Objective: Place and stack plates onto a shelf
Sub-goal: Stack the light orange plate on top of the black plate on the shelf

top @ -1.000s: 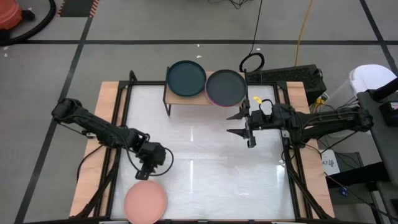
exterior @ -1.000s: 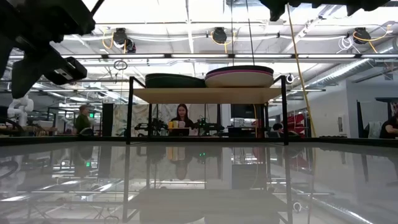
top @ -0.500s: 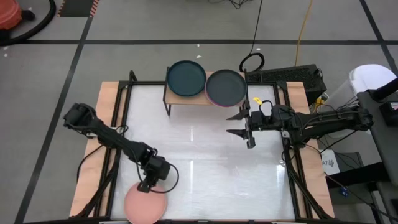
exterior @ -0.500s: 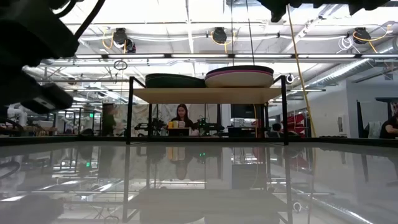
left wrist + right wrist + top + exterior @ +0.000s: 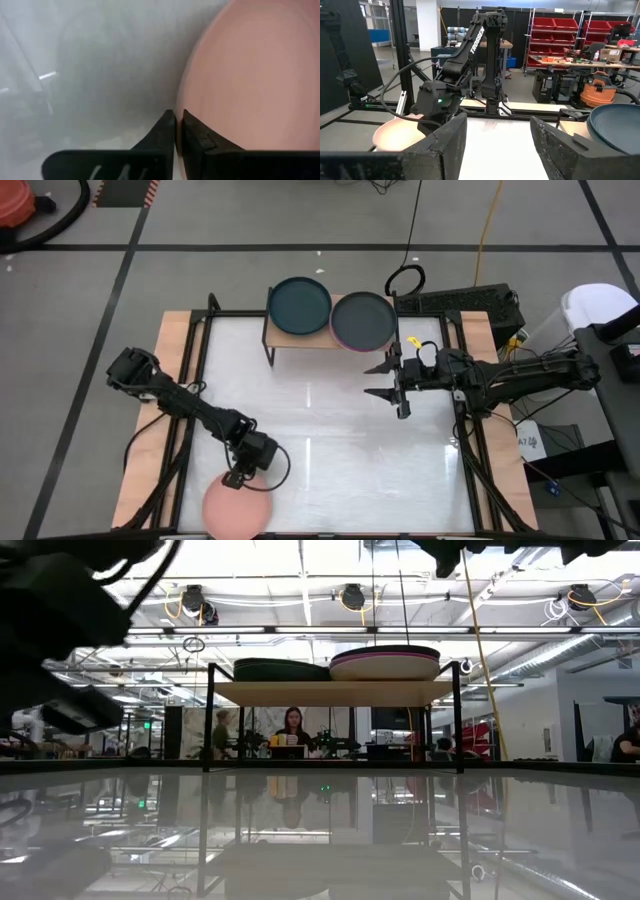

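Hovering at the near-left of the worktop (image 5: 330, 430), the left tool (image 5: 238, 479) is pressing its fingers together on the pink plate's (image 5: 236, 509) far rim. The right tool (image 5: 385, 380) is waiting half open near the shelf (image 5: 290, 338).

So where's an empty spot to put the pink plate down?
The white table is bare between the left tool, shut on the pink plate's edge, and the open right tool, and also in front of the shelf. The shelf is crowded: a teal plate and a dark plate cover its top.
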You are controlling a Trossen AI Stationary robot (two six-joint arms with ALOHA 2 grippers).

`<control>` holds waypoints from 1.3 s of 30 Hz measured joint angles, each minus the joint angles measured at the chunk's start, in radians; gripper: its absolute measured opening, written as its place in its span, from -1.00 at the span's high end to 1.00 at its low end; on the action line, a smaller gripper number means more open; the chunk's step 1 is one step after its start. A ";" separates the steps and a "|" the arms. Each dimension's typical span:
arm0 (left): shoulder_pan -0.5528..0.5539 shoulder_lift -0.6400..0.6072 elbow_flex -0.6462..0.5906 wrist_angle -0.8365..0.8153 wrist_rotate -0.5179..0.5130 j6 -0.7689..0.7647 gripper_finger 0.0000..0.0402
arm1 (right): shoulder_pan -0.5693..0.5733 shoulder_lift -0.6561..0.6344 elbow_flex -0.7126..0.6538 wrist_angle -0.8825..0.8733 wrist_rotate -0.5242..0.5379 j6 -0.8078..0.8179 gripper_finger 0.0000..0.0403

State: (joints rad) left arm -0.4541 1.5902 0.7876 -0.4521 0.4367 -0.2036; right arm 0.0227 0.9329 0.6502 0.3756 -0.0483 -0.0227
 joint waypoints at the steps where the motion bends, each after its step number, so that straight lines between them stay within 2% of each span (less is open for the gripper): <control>1: 0.012 -0.005 0.001 0.002 0.001 -0.005 0.93 | 0.000 0.000 0.000 0.000 0.000 0.000 0.01; 4: 0.057 -0.044 0.005 -0.005 0.002 0.019 0.95 | 0.000 0.000 0.000 0.000 0.000 0.000 0.01; 7: 0.124 -0.135 0.033 -0.012 -0.026 0.059 0.95 | 0.000 0.000 0.000 -0.001 0.000 0.000 0.01; 11: 0.248 -0.288 0.100 -0.103 -0.159 0.162 0.95 | 0.000 0.000 0.000 -0.003 0.000 0.000 0.01; 16: 0.457 -0.480 0.205 -0.125 -0.417 0.287 0.95 | 0.000 0.000 0.000 -0.010 0.000 0.000 0.01; 20: 0.680 -0.548 0.301 -0.087 -0.449 0.418 0.95 | 0.000 0.000 0.000 -0.012 0.000 -0.001 0.01; 23: 0.855 -0.519 0.398 -0.078 -0.395 0.428 0.95 | 0.000 0.000 0.000 -0.008 0.000 -0.004 0.01; 29: 1.113 -0.331 0.624 -0.127 -0.252 0.403 0.95 | 0.000 0.000 0.000 -0.015 0.000 -0.003 0.01; 34: 1.245 -0.132 0.763 -0.229 -0.202 0.376 0.95 | 0.000 0.000 0.000 -0.044 0.000 0.008 0.01; 39: 1.317 -0.009 0.828 -0.263 -0.105 0.329 0.95 | 0.000 0.000 0.000 -0.075 0.000 0.029 0.01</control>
State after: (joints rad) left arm 0.8626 1.5813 1.6153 -0.7151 0.3315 0.1249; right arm 0.0227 0.9325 0.6502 0.3002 -0.0483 0.0063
